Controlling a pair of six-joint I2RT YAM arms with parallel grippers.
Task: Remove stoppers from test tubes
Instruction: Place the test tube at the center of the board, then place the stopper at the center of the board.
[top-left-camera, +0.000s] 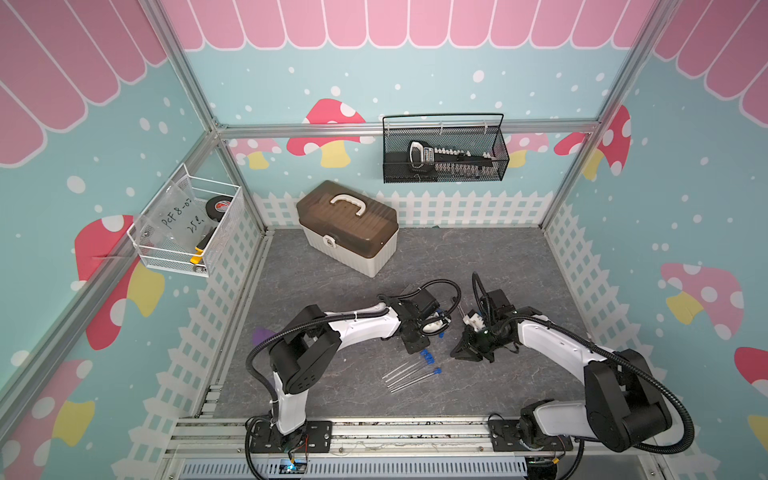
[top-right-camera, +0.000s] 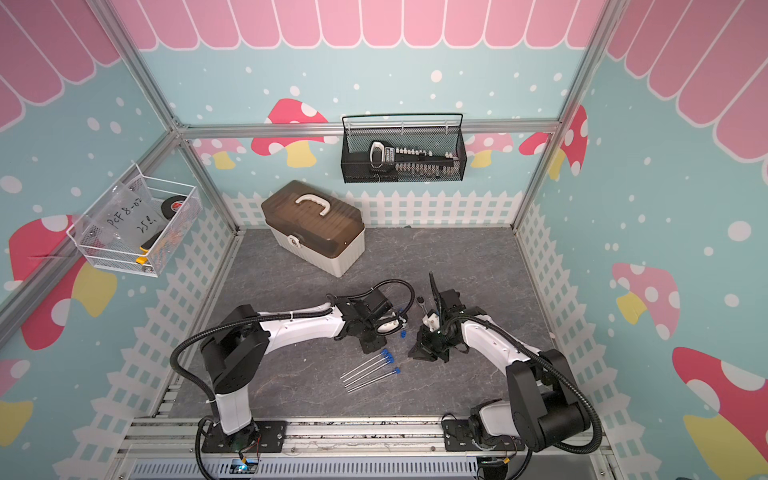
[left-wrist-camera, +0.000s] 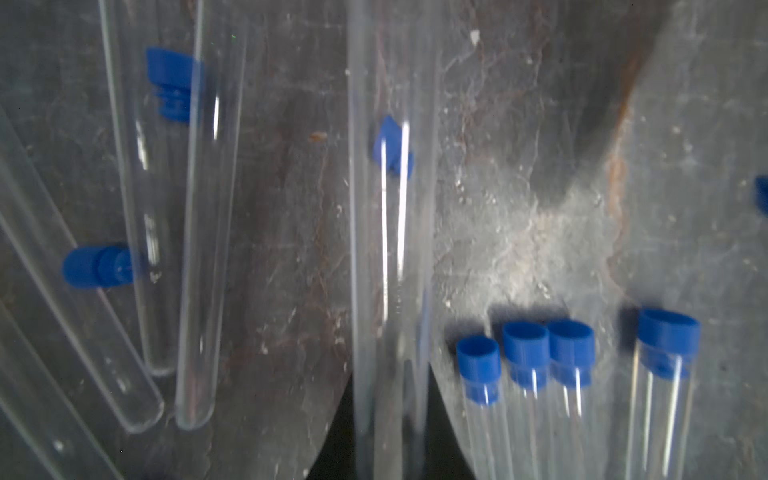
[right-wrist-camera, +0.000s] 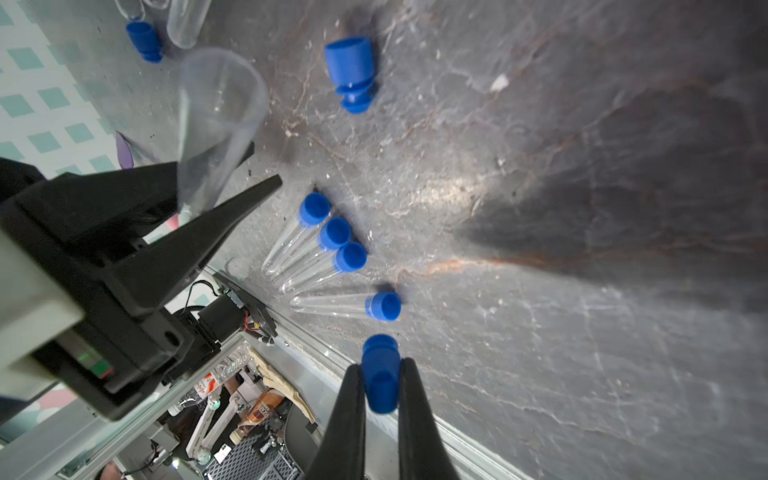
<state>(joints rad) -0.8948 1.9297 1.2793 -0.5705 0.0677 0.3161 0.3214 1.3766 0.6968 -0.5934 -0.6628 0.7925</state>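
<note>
- Handwriting on a clear bag (top-left-camera: 183, 216) in a white wire basket (top-left-camera: 228, 237) on the left wall: roughly "PCF 8-0" and "25", last marks unclear.
- Beside the bag, a black tape roll (top-left-camera: 220, 204) with a red label, too small to read.
- On the back wall, a black mesh basket (top-left-camera: 500, 164) with a dark-handled metal wrench (top-left-camera: 419, 156); print unreadable.
- At the back of the tabletop (top-left-camera: 311, 299), a box (top-left-camera: 353, 245): cream ribbed body, smoky brown lid, white handle.
- Tabletop grey, stone-veined, scuffed.
- Left tool (right-wrist-camera: 262, 164) clenched on a clear, smooth, open-mouthed tube (right-wrist-camera: 220, 104), tilted up off the tabletop.
- Right tool (right-wrist-camera: 381, 365) clenched on a bright blue, plug-shaped stopper (right-wrist-camera: 380, 386), apart from that tube.
- Four capped tubes (right-wrist-camera: 332, 305) flat on the tabletop between the arms: three close side by side, a fourth just beside, each with a blue plug in its mouth.
- Loose stoppers (right-wrist-camera: 351, 70), ribbed at the narrow end, on the tabletop near bare tubes (left-wrist-camera: 212, 249) with rounded bottoms.
</note>
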